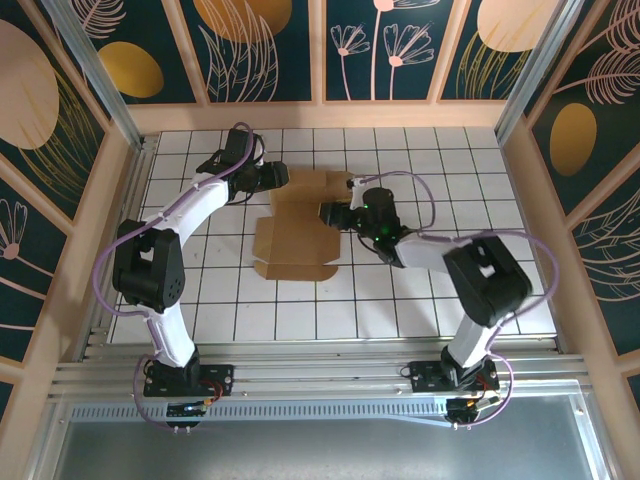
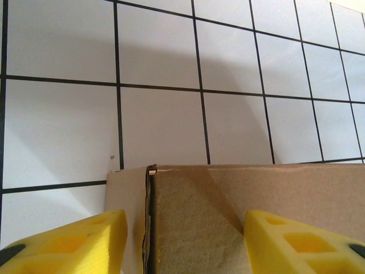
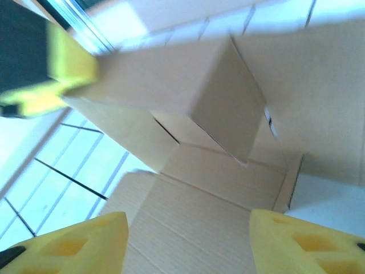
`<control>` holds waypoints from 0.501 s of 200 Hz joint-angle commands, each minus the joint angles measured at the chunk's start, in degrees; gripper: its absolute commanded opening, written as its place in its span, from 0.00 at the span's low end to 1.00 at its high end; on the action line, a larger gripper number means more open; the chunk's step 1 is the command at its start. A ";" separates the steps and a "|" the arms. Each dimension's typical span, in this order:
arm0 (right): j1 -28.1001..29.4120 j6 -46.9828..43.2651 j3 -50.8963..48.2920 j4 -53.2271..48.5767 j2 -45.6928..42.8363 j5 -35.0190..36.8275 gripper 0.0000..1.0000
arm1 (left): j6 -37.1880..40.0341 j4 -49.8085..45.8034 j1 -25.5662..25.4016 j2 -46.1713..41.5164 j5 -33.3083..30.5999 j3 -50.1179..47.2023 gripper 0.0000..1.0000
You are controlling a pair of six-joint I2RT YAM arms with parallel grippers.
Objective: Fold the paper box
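The paper box [image 1: 295, 245] is a brown die-cut cardboard sheet lying mid-table, its far part folded up into a raised wall [image 3: 188, 85]. My left gripper [image 1: 285, 177] is at the box's far left corner. In the left wrist view its yellow jaws [image 2: 185, 220] stand apart over the cardboard [image 2: 274, 182], with a folded edge [image 2: 149, 217] between them. One of its yellow fingers [image 3: 63, 80] rests against the raised wall's end. My right gripper [image 1: 326, 213] hovers open over the flat panel [image 3: 188, 200] from the right, holding nothing.
The white tiled table [image 1: 450, 170] is fenced by wooden walls [image 1: 330, 115] at the back and both sides. A metal rail [image 1: 320, 375] runs along the near edge by the arm bases. Bare tiles lie on both sides of the box.
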 commanded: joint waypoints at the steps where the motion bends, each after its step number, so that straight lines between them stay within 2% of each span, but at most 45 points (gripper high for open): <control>1: -1.01 -4.96 0.57 -6.63 -7.82 3.19 0.63 | -0.46 -2.46 -0.18 1.39 0.10 1.13 0.56; 7: -1.34 -5.05 2.44 -10.47 -8.75 3.79 0.65 | -0.55 -2.43 -0.19 1.44 0.11 1.19 0.56; 17: -5.64 -4.84 6.49 -16.81 -8.70 2.94 0.65 | -0.77 -2.22 -0.12 1.46 0.37 1.15 0.56; 49: -15.99 -6.10 20.50 -30.61 -0.19 -8.58 0.65 | -1.08 -1.90 -0.12 1.66 1.17 0.82 0.56; 78: -17.61 -9.43 33.47 -40.37 10.41 -17.92 0.67 | -1.08 -1.81 -0.12 1.51 0.99 0.61 0.56; 100: -17.51 -8.48 39.99 -42.42 17.68 -27.48 0.67 | -1.08 -1.99 -0.20 1.66 1.16 0.97 0.55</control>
